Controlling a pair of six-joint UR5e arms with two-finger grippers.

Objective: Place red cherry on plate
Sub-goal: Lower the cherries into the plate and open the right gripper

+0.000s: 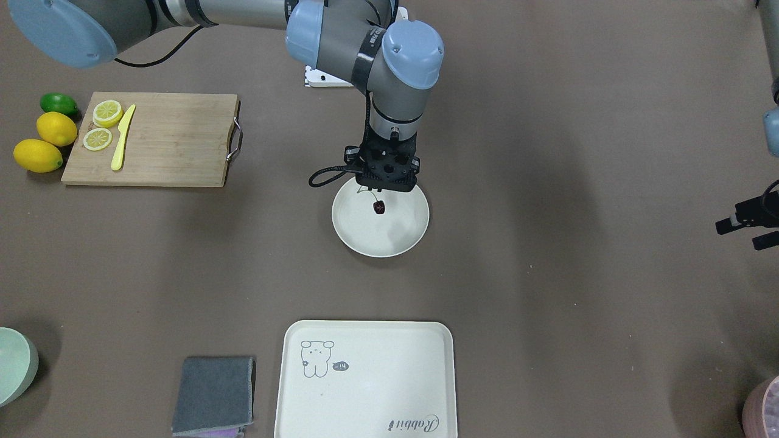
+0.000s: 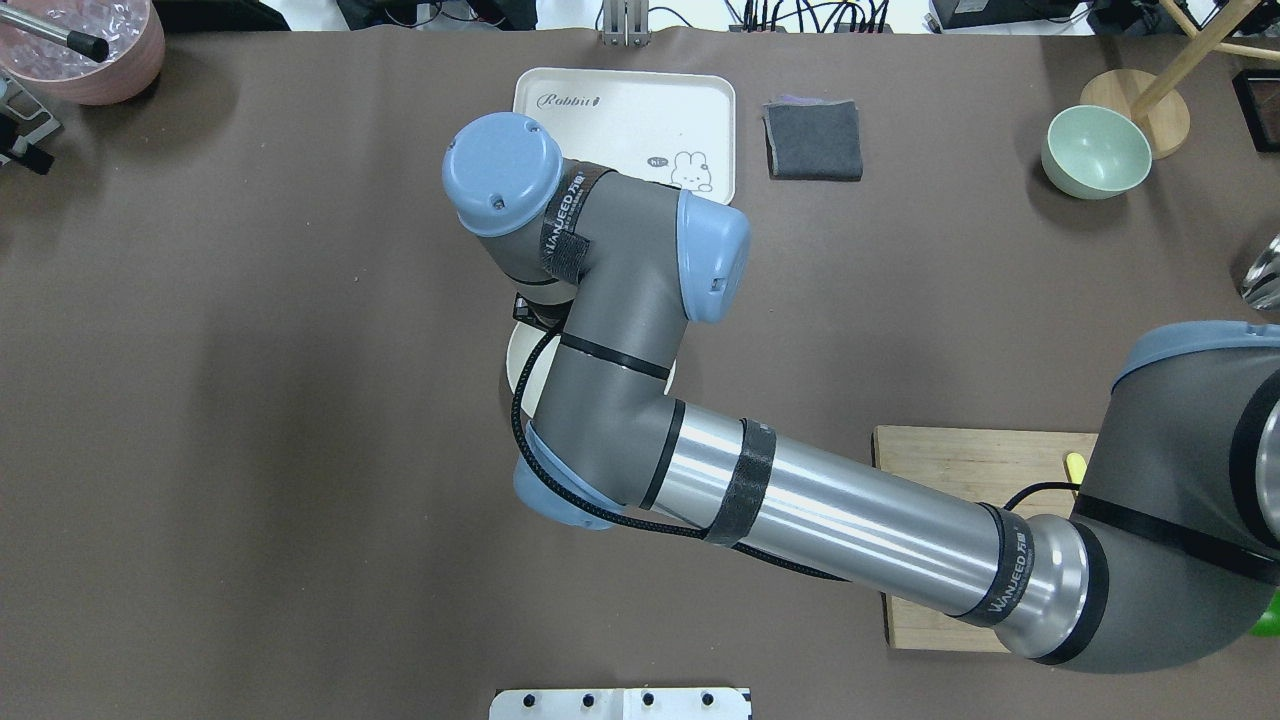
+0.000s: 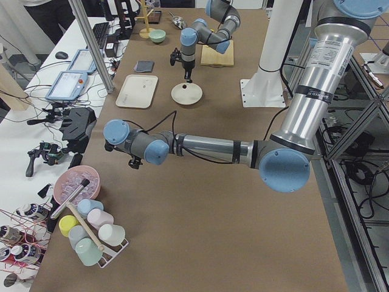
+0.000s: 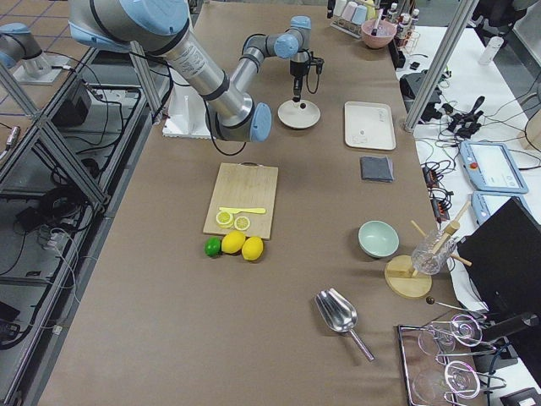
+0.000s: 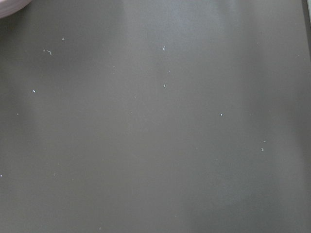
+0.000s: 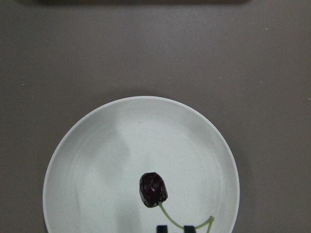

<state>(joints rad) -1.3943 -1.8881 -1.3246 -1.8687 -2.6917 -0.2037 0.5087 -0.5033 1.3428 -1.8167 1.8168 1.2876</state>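
The round cream plate (image 1: 380, 240) sits mid-table. One dark maroon red cherry (image 6: 153, 189) with a thin green stem shows over the plate's near part; it appears too in the front view as the red cherry (image 1: 379, 208). My right gripper (image 6: 174, 227) hangs straight down over the plate's rim, its two dark fingertips (image 6: 160, 227) close together with the stem running between them. The cherry hangs clear of the plate. My left gripper (image 1: 744, 234) rests far off at the table's end, fingers apart, holding nothing. In the overhead view my right arm hides the cherry.
A wooden cutting board (image 1: 164, 140) carries two lemon slices and a yellow knife (image 1: 123, 137); two lemons (image 1: 47, 143) and a lime (image 1: 59, 104) lie beside it. A rectangular cream tray (image 1: 365, 377), a grey cloth (image 1: 213, 395), a mint bowl (image 1: 12, 365) and a pink bowl (image 1: 764, 407) line the far side.
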